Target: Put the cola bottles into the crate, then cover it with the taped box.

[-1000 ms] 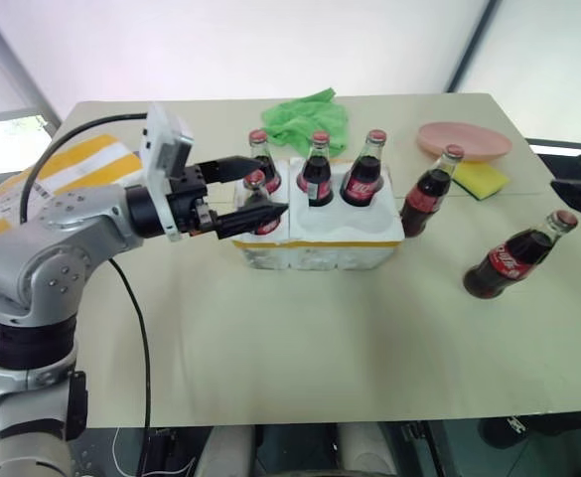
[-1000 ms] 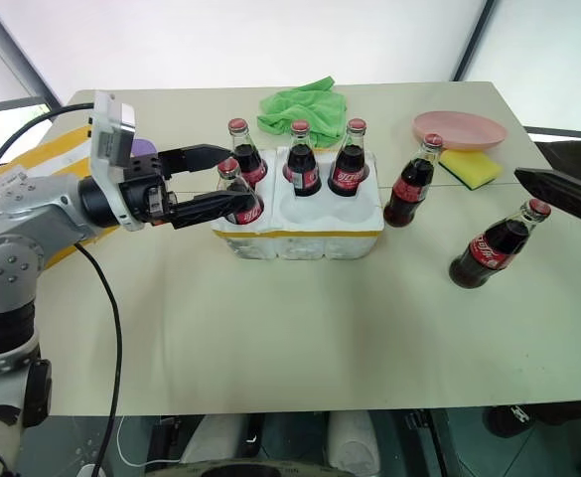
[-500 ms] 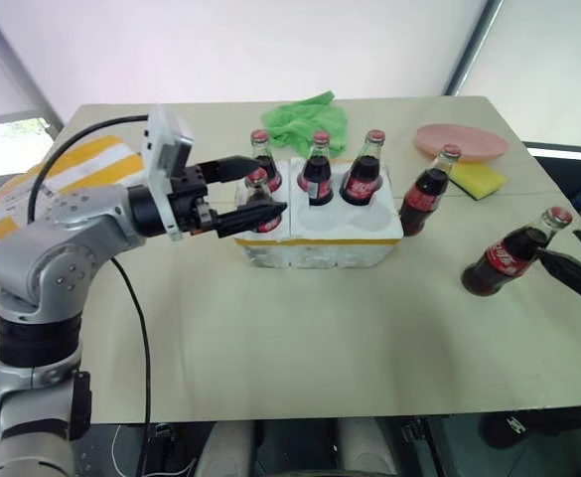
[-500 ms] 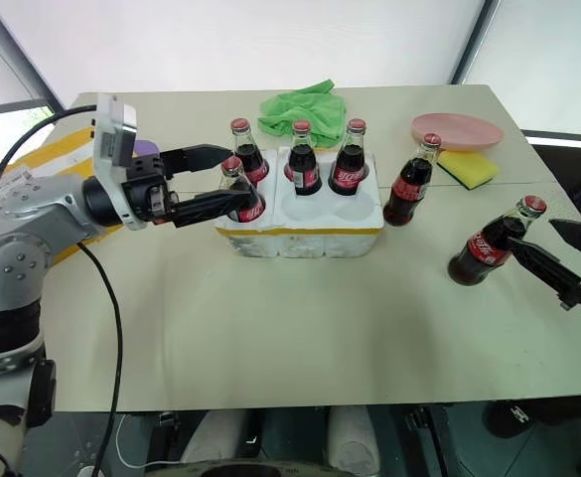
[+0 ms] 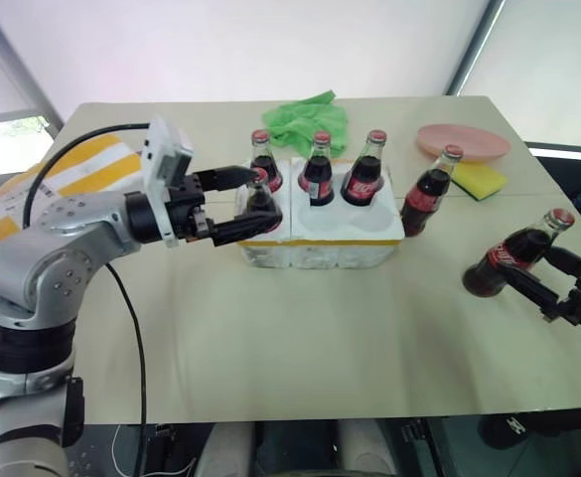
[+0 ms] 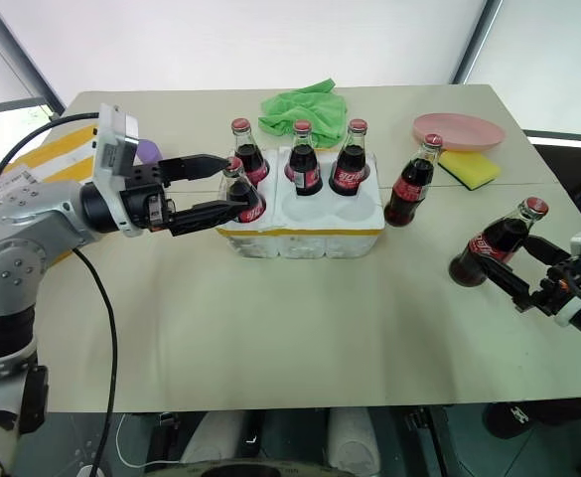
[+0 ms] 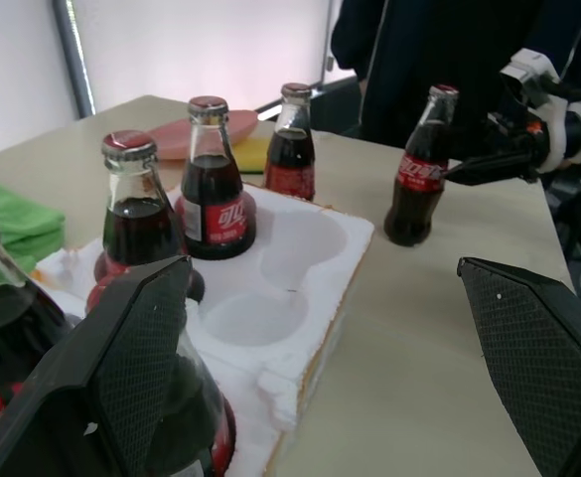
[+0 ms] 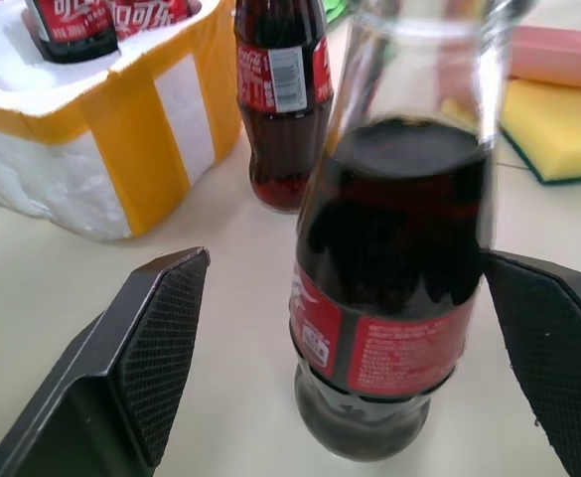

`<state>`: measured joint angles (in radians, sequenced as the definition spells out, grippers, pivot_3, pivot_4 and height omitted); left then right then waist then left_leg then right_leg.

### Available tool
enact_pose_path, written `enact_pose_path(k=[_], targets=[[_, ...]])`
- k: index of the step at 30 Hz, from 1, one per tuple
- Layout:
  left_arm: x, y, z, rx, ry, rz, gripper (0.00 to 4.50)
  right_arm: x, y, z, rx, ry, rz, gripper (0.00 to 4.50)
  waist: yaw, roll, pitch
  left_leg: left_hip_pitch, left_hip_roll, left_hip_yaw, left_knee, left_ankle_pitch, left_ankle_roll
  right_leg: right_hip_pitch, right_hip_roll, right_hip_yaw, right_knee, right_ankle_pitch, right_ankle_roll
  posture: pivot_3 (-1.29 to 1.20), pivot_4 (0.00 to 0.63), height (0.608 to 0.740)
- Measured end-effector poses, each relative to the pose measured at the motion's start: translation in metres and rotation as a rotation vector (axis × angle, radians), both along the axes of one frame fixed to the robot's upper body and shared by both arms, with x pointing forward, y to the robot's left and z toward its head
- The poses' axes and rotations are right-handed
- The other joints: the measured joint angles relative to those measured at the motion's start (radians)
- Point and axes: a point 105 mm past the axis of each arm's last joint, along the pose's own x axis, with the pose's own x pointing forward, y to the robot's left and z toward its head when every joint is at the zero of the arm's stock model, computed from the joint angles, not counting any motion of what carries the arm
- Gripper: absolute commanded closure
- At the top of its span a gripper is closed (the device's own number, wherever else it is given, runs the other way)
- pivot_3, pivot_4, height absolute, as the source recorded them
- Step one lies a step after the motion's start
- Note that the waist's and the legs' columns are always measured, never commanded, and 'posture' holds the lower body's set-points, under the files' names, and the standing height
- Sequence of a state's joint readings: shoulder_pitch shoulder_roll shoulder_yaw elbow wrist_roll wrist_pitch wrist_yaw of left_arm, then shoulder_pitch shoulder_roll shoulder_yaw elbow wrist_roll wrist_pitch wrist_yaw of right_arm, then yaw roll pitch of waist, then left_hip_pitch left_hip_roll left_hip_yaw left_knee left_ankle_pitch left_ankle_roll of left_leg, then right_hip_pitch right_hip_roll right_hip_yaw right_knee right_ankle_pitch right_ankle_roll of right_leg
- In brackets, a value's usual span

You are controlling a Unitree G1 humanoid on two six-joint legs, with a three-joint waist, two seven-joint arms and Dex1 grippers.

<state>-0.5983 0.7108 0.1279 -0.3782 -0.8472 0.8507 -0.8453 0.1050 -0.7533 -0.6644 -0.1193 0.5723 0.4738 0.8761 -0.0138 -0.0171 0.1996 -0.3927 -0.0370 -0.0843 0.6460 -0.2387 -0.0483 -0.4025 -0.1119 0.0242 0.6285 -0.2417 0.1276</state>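
White foam crate (image 6: pixel 305 221) holds 4 cola bottles (image 6: pixel 303 159) on the table (image 6: pixel 270 328). A 5th bottle (image 6: pixel 409 183) stands just beside the crate's right end, and a 6th bottle (image 6: pixel 494 243) stands further right. The right gripper (image 6: pixel 528 270) sits open around that bottle. The left gripper (image 6: pixel 216 189) is open around the front-left bottle (image 6: pixel 240 194). The taped box (image 5: pixel 57 179) lies at the left.

Bright diffuse daylight from the backdrop, soft shadows, pinkish haze up top, wrist close-ups blurred
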Motion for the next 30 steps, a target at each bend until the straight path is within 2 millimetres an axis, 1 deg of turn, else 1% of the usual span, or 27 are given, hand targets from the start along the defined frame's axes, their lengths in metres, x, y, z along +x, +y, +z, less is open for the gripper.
enact_pose_path(k=[10, 13, 17, 20, 21, 22, 28, 30], targets=[[-0.015, -0.005, -0.005, 0.03, 0.042, -0.137, 0.03, 0.015, -0.002, -0.016, 0.027, 0.018, -0.017, 0.0, 0.0, 0.0, 0.0, 0.0, 0.0, 0.0, 0.0, 0.0, 0.0, 0.0, 0.0, 0.0, 0.0, 0.0, 0.0, 0.0, 0.15, 0.74], [-0.016, -0.008, -0.008, 0.038, 0.051, -0.16, 0.03, 0.018, -0.003, -0.019, 0.036, 0.018, -0.021, 0.0, 0.0, 0.0, 0.0, 0.0, 0.0, 0.0, 0.0, 0.0, 0.0, 0.0, 0.0, 0.0, 0.0, 0.0, 0.0, 0.0, 0.15, 0.74], [-0.017, -0.008, -0.006, 0.04, 0.038, -0.168, 0.03, 0.023, -0.006, -0.022, 0.067, 0.016, -0.034, 0.0, -0.002, 0.0, 0.0, 0.0, 0.0, 0.0, 0.0, 0.0, 0.0, 0.0, 0.0, 0.0, 0.0, 0.0, 0.0, 0.0, 0.15, 0.74], [-0.017, -0.009, -0.007, 0.046, 0.04, -0.168, 0.0, 0.027, -0.006, -0.022, 0.088, 0.006, -0.032, 0.9, -0.001, 0.0, 0.0, 0.0, 0.0, 0.0, 0.0, 0.0, 0.0, 0.0, 0.0, 0.0, 0.0, 0.0, 0.0, 0.0, 0.15, 0.74], [-0.017, -0.009, -0.007, 0.046, 0.039, -0.168, 0.0, 0.027, -0.005, -0.022, 0.091, 0.004, -0.026, 1.42, 0.0, 0.0, 0.0, 0.0, 0.0, 0.0, 0.0, 0.0, 0.0, 0.0, 0.0, 0.0, 0.0, 0.0, 0.0, 0.0, 0.15, 0.74], [-0.016, -0.009, -0.007, 0.046, 0.038, -0.168, 0.0, 0.027, -0.005, -0.022, 0.093, 0.002, -0.023, 1.8, 0.0, 0.0, 0.0, 0.0, 0.0, 0.0, 0.0, 0.0, 0.0, 0.0, 0.0, 0.0, 0.0, 0.0, 0.0, 0.0, 0.15, 0.74], [-0.015, -0.01, -0.007, 0.039, 0.029, -0.16, 0.0, 0.029, -0.003, -0.021, 0.118, 0.002, -0.01, 1.77, -0.004, 0.0, 0.0, 0.0, 0.0, 0.0, -0.001, 0.0, 0.0, -0.001, 0.0, 0.0, 0.0, 0.0, 0.0, 0.0, 0.15, 0.74], [-0.014, -0.009, -0.006, 0.037, 0.029, -0.147, 0.0, 0.031, 0.002, -0.019, 0.129, 0.003, 0.01, 1.77, -0.006, 0.001, 0.001, 0.0, 0.0, 0.0, -0.001, 0.0, 0.0, -0.001, 0.0, 0.0, 0.0, 0.0, 0.0, 0.0, 0.15, 0.74]])
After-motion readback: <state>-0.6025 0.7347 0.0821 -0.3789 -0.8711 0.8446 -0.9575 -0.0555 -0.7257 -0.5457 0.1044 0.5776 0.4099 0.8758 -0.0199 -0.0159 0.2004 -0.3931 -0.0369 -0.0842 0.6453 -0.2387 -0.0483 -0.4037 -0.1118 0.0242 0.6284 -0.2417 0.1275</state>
